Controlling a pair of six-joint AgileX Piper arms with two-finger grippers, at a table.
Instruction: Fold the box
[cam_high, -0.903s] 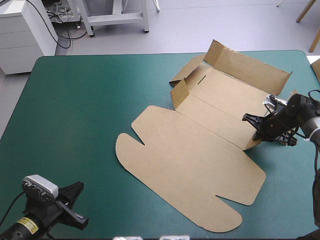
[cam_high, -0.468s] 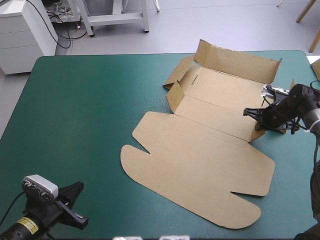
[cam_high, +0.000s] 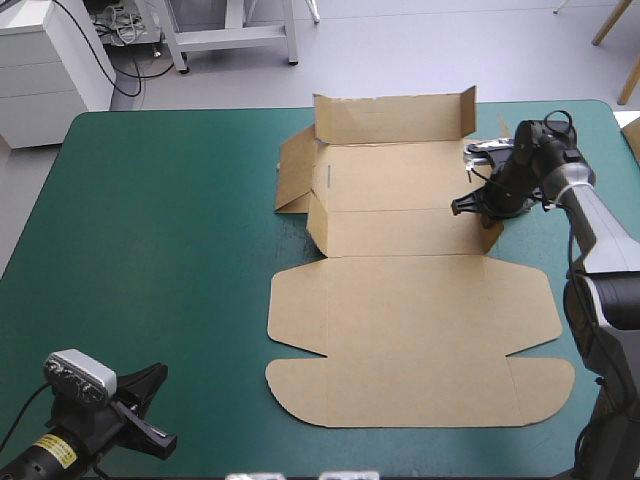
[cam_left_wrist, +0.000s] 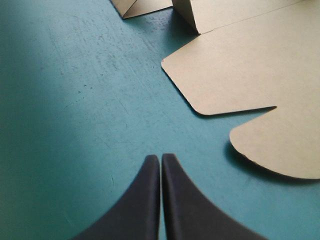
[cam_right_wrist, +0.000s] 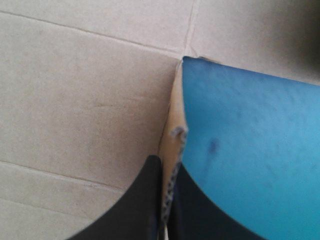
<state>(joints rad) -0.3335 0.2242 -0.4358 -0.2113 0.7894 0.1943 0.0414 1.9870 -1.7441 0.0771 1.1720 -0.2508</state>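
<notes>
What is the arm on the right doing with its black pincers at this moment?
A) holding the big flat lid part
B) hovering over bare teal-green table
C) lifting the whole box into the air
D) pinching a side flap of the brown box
D: the right gripper is all but shut on a thin raised edge of the box, at its right side flap.

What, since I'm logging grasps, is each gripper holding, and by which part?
The right gripper is shut on the box, pinching the edge of its raised right side flap. The left gripper is shut on nothing.
</notes>
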